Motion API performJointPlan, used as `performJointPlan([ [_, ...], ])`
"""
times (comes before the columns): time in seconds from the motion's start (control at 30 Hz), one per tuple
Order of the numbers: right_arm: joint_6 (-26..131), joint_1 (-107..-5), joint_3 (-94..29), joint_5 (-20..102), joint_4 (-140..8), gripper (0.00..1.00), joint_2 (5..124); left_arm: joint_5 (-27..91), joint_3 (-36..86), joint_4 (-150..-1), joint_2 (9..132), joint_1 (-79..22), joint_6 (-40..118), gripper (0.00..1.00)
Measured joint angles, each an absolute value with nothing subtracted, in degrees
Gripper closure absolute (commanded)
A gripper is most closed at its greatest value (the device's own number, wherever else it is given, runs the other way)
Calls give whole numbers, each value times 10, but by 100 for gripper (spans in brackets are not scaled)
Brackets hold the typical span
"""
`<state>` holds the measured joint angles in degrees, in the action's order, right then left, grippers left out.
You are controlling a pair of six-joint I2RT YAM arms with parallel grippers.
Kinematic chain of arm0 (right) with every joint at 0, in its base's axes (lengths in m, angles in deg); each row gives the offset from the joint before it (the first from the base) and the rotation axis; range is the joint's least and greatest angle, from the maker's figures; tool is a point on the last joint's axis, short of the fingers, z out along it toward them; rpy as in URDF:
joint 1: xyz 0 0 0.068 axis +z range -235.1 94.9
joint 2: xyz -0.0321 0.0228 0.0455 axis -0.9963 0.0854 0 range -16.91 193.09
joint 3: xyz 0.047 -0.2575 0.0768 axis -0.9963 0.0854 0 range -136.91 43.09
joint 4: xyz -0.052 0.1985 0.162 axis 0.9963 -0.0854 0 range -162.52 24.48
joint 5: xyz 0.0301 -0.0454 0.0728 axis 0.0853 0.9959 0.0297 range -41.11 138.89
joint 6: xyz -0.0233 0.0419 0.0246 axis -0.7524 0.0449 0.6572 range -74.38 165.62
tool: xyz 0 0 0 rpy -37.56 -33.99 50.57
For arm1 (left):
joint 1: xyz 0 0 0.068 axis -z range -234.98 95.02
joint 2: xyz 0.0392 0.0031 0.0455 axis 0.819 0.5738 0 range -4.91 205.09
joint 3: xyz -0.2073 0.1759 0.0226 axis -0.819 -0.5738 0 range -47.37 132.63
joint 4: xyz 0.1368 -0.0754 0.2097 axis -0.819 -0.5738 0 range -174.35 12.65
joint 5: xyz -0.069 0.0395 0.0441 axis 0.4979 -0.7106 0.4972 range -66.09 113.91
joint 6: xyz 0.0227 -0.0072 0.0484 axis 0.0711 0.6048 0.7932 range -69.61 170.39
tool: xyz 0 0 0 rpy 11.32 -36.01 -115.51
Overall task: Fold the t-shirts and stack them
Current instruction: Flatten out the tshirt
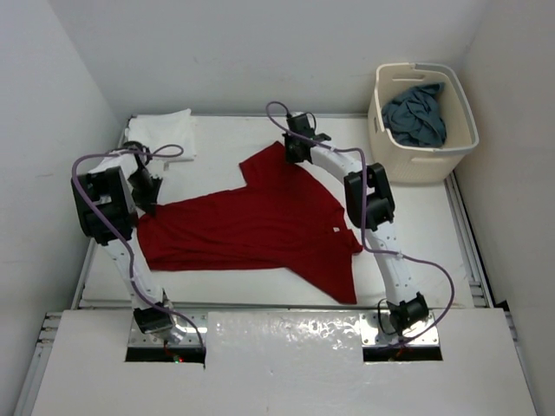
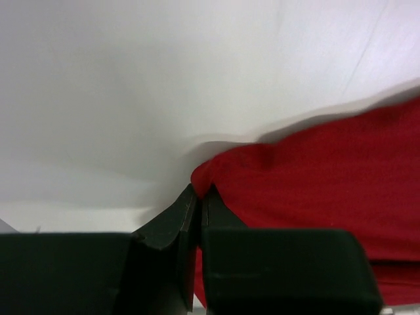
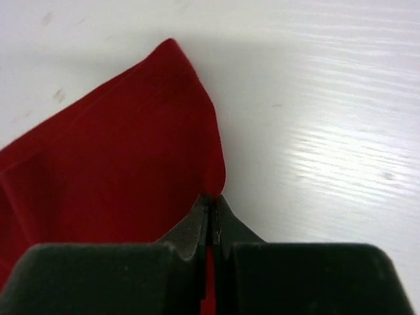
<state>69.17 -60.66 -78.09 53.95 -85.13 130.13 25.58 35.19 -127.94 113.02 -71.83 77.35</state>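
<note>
Left pincer is shut tight on one edge of the red shirt, at the left of the top view. Right pincer nips its corner near the top middle. White shirt lies folded upper left. Upper right, the blue-grey shirt sits in the basket.

The top view looks steeply down from above and behind the arms, wide enough to take in the whole table, with the basket at 2 o'clock. Each wrist view looks along its own fingers, very near the red shirt. The left fingers are at its 9 o'clock edge, the right fingers at its 12 o'clock sleeve.
</note>
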Motion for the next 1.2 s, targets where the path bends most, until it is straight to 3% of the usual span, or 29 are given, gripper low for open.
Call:
performJointPlan([
  [0.27, 766, -719, -792, 612, -842, 100, 1304, 277, 538, -1148, 1243, -644, 759, 100],
  [0.3, 765, -734, -805, 617, -840, 100, 1309, 284, 563, -1134, 1260, -638, 753, 95],
  [0.37, 765, -761, -832, 623, -822, 68, 1319, 297, 615, -1111, 1297, -623, 741, 77],
  [0.4, 763, -770, -841, 627, -806, 50, 1322, 299, 641, -1107, 1313, -617, 735, 59],
  [0.43, 757, -776, -845, 627, -794, 29, 1322, 300, 664, -1105, 1327, -613, 732, 54],
  [0.5, 750, -780, -848, 623, -776, 5, 1323, 304, 709, -1112, 1351, -612, 719, 17],
  [0.53, 745, -778, -848, 620, -772, 1, 1322, 305, 720, -1112, 1357, -613, 718, 10],
  [0.6, 733, -773, -841, 613, -766, 1, 1321, 303, 724, -1115, 1357, -616, 709, 8],
  [0.63, 727, -769, -831, 607, -764, 1, 1317, 303, 724, -1117, 1353, -618, 708, 1],
  [0.93, 676, -751, -711, 579, -848, 1, 1175, 305, 671, -1131, 1223, -625, 703, 3],
  [1.0, 664, -752, -657, 576, -865, 1, 1105, 319, 641, -1131, 1177, -625, 702, 13],
  [1.03, 659, -751, -622, 574, -871, 2, 1065, 327, 625, -1129, 1159, -625, 702, 32],
  [1.07, 655, -751, -595, 572, -883, 2, 1032, 335, 610, -1132, 1142, -625, 703, 43],
  [1.13, 647, -750, -526, 568, -892, 16, 961, 347, 587, -1136, 1128, -625, 704, 59],
  [1.17, 645, -748, -494, 566, -899, 26, 933, 349, 580, -1141, 1129, -625, 706, 59],
  [1.2, 642, -746, -464, 562, -911, 47, 909, 349, 575, -1145, 1134, -625, 708, 59],
])
